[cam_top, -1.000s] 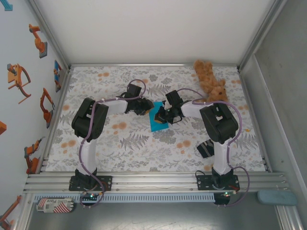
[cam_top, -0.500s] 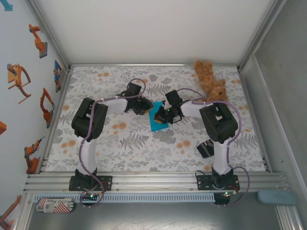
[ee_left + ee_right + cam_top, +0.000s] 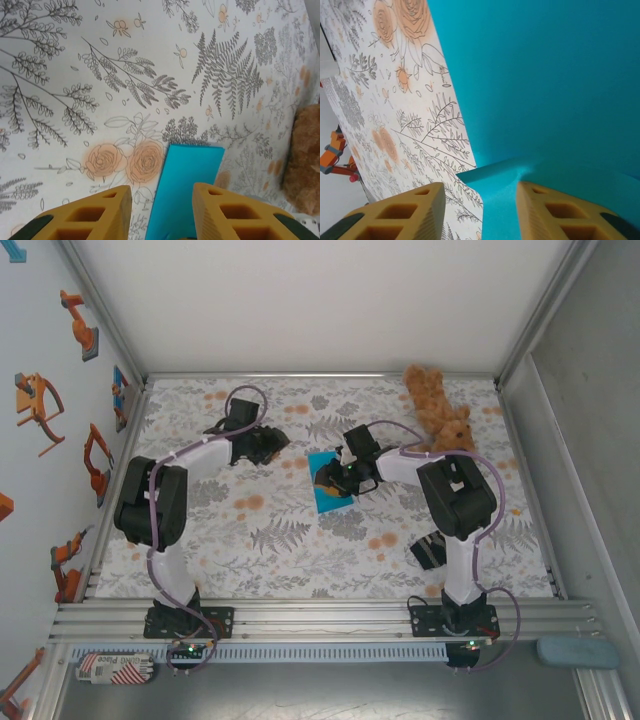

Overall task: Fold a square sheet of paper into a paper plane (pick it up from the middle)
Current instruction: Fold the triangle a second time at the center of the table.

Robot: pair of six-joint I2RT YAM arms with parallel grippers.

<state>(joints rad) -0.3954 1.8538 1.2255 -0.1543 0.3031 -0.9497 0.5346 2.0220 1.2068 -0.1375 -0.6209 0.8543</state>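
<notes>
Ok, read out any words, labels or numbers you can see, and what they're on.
On the red-and-white striped tag at the near ledge: dark lettering, too small and blurred to read.
On the wall stickers: orange robot-arm pictures, no words.
On the square sheet of paper and the tablecloth: nothing written.

A thin, bright cyan-blue sheet of paper (image 3: 325, 502) lies flat near the middle of the floral-patterned table (image 3: 250, 540), well away from every edge. It is folded into a smaller, narrow, roughly rectangular shape, with its long side running from near edge to far edge at a slight tilt. Seen close up (image 3: 545, 75), its surface is smooth, with one creased flap lifted slightly off the rest.
</notes>
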